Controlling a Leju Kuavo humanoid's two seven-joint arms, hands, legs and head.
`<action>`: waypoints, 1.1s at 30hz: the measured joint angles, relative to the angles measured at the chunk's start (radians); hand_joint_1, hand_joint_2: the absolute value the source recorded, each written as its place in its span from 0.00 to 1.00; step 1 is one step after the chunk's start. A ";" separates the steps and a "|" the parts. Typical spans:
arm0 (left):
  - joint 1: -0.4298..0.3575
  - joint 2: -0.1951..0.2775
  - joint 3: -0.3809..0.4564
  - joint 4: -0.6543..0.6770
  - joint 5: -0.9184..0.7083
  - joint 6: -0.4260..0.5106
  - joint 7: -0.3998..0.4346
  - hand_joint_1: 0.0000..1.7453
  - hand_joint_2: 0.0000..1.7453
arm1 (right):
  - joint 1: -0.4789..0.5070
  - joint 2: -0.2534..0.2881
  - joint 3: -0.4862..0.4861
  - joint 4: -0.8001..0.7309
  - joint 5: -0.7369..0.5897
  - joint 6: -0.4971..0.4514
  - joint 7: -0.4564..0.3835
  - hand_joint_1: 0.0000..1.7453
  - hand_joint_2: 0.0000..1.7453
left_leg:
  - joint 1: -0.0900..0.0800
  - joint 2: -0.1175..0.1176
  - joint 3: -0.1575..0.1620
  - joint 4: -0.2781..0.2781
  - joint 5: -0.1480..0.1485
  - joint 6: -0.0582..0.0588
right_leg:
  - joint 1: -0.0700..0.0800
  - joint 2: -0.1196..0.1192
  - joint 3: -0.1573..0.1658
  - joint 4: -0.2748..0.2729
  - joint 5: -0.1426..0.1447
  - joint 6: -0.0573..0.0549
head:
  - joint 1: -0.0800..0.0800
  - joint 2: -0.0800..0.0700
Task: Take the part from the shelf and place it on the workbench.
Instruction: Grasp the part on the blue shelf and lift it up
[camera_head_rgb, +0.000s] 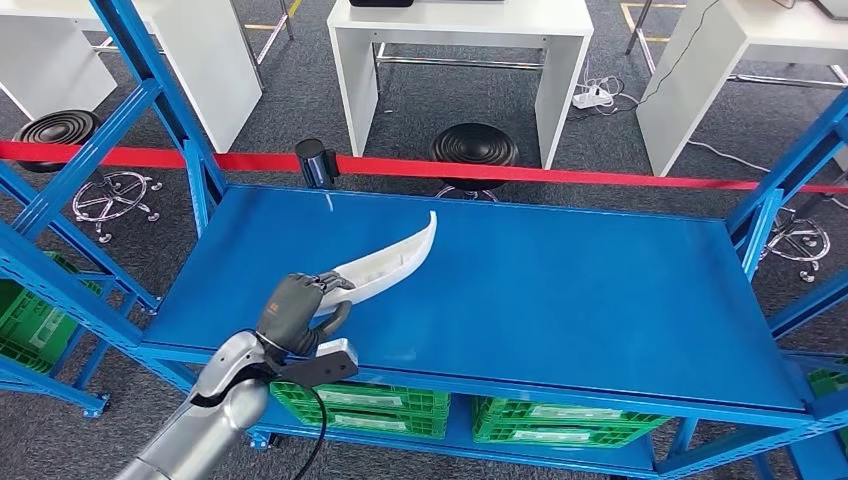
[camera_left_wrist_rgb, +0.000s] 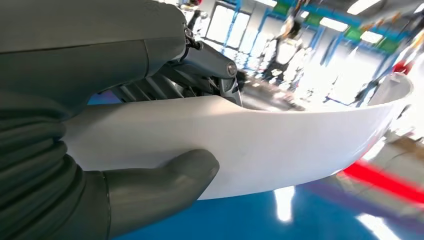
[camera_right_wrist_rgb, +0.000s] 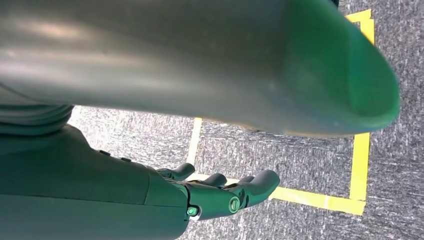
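A long, curved white part (camera_head_rgb: 392, 262) lies over the left half of the blue shelf top (camera_head_rgb: 560, 290), its pointed tip toward the far side. My left hand (camera_head_rgb: 300, 310) grips its near end. In the left wrist view the thumb (camera_left_wrist_rgb: 165, 182) presses one face of the white part (camera_left_wrist_rgb: 280, 145) and the darker fingers wrap the other side. My right hand (camera_right_wrist_rgb: 220, 192) hangs beside my body above grey carpet, fingers straight and apart, holding nothing.
Blue uprights (camera_head_rgb: 160, 100) frame the shelf on both sides. Green crates (camera_head_rgb: 380, 405) sit on the level below. A red barrier tape (camera_head_rgb: 560, 175) runs behind the shelf, with white tables (camera_head_rgb: 460, 40) and black stools (camera_head_rgb: 473, 148) beyond.
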 joint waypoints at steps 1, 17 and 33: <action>0.012 0.000 0.004 -0.033 0.026 -0.006 -0.015 1.00 1.00 | 0.000 0.000 0.000 0.000 0.000 0.000 0.000 0.00 0.00 | 0.000 0.000 0.000 0.000 0.000 0.000 | 0.000 0.000 0.000 0.000 0.000 0.000 | 0.000 0.000; 0.170 -0.070 0.053 -0.502 0.691 -0.395 -0.247 1.00 1.00 | -0.003 -0.001 0.000 0.000 0.012 -0.001 -0.006 0.00 0.00 | 0.000 0.000 0.000 0.000 -0.001 0.000 | 0.000 0.000 0.000 0.000 -0.001 0.000 | 0.000 0.000; 0.204 -0.115 0.053 -0.719 0.882 -0.694 -0.283 1.00 1.00 | -0.010 0.000 0.002 0.000 0.044 -0.001 0.033 0.00 0.00 | -0.001 0.000 0.000 0.000 -0.001 0.001 | -0.002 -0.001 0.001 -0.001 -0.001 0.001 | 0.000 0.000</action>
